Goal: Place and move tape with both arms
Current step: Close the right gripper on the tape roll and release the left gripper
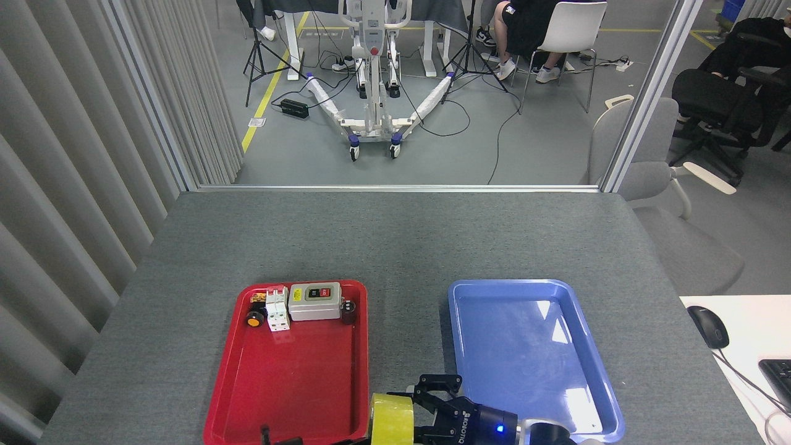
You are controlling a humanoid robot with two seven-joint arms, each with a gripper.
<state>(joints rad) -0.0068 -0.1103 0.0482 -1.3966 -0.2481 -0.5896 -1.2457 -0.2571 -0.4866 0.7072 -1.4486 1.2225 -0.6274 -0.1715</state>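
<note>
The tape point(390, 421), a yellow roll standing on edge, is at the bottom edge between the two trays. My right gripper point(415, 410) reaches in from the lower right. Its black fingers point(436, 384) are spread, one over the roll's top right and one by its lower right side. I cannot tell whether they touch the roll. Of my left gripper point(277, 437) only small black parts poke up at the bottom edge, left of the roll, so its state is hidden. What holds the roll up is out of view.
A red tray point(290, 377) on the left holds a grey switch box point(315, 301), a white breaker point(277, 309), an orange button point(253, 319) and a small dark part point(348, 310) along its far end. A blue tray point(531, 352) lies on the right. A mouse point(708, 326) sits on a side desk.
</note>
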